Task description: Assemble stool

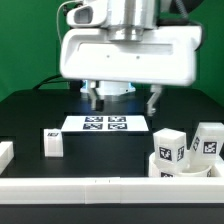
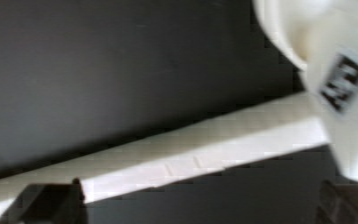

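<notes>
The gripper (image 1: 123, 105) hangs above the marker board (image 1: 105, 124) with its jaws spread most of the way open and nothing between them. In the exterior view, a lone leg (image 1: 52, 143) lies on the table (image 1: 30, 115) at eight o'clock from the board. A second leg (image 1: 170, 148) and a third leg (image 1: 207, 140) stand upright at four o'clock. Just in front of them is the round seat (image 1: 185, 170), only partly in view and close to the rail (image 1: 100, 187).

The crowding in that corner is the main risk. Wide-open fingers coming down on one leg could clip its neighbour or the seat and tip it. The rail also leaves little room for a finger on that side. The wrist view shows a tagged part (image 2: 345, 80) just beside the rail, though which piece it is cannot be told. An off-centre grip on a chunky block could twist it as the jaws close.
</notes>
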Robot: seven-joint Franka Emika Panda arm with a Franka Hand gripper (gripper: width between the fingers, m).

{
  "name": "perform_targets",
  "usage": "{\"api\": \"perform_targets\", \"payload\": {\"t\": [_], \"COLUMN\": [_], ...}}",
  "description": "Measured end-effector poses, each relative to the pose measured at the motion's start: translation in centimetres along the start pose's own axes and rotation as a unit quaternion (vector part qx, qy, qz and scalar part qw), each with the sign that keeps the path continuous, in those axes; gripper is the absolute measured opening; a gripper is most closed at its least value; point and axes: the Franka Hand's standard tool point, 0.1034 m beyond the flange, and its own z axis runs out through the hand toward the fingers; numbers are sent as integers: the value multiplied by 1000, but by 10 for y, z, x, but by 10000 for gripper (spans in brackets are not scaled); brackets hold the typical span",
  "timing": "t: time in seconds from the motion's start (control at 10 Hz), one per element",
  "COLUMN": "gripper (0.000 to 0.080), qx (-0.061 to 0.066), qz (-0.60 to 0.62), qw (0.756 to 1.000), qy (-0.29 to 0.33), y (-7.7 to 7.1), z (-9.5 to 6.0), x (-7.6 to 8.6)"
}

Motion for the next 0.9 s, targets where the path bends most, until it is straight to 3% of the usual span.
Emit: {"api": "perform_targets", "payload": {"t": [0.2,0.3,0.6,0.8,0.9], "gripper": [648,648,648,648,648], "qx": [-8,-10,-6,21,40], "qz": [-118,-157,-149,-107,-83], "qw": [993,987,989,993,992], "qy": [9,3,-8,-53,-83], "y": [35,45,47,69,81], "z": [6,10,11,11,16], "x": [1,-3,-5,-13,-26]}}
